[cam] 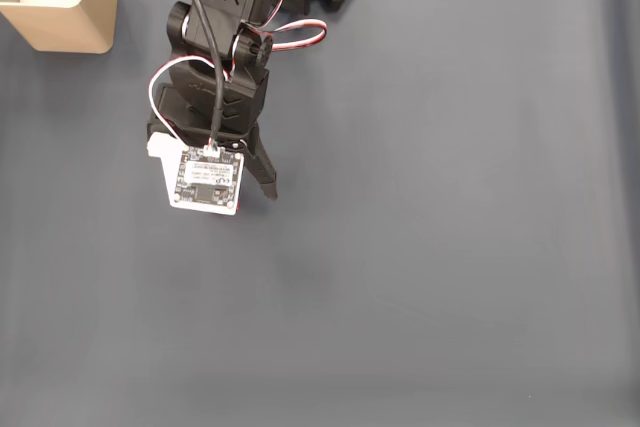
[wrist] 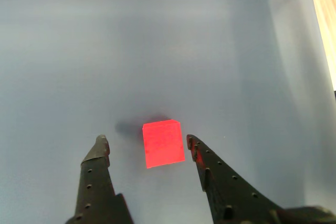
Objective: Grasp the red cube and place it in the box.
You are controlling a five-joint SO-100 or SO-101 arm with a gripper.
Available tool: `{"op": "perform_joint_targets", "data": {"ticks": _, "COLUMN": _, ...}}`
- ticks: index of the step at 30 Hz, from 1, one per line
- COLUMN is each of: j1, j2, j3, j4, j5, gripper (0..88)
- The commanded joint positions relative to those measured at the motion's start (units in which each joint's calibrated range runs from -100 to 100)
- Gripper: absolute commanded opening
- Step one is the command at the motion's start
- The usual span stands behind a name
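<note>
Pincer [wrist: 146,142] spread wide in the wrist view, 2 dark perforated fingers [wrist: 97,156] flanking the red cube [wrist: 163,143], touching neither face. Cube between the tips, nearer the view's right finger, resting on the desk [wrist: 168,40].

Step in hand, as judged: the grasp. Best lowered a little further, shifted toward the view's right to centre the cube, then closed squarely on 2 opposite flat faces. Cube slightly rotated against the fingers, so slow closing advised, lest a corner skid.

Cube: bright red, plain-faced, sharp-edged, rigid-looking. Desk cover: smooth matt blue-grey, faint creases.

Farther off from the cube, in the fixed view: the box [cam: 70,12], tan, thin-walled, rounded corners, white lining, well apart at the top left corner.
</note>
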Motion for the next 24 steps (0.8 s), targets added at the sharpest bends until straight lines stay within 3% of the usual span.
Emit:
{"op": "perform_joint_targets", "data": {"ticks": 1, "j1": -0.6, "j2": 0.1, "j3": -3.7, "j4": -0.6, "j5": -0.4, "gripper": 34.8}}
{"op": "perform_joint_targets", "data": {"ticks": 24, "j1": -2.7, "j2": -0.2, "j3": -3.9, "j4": -0.4, "j5": -1.8, "gripper": 34.4}}
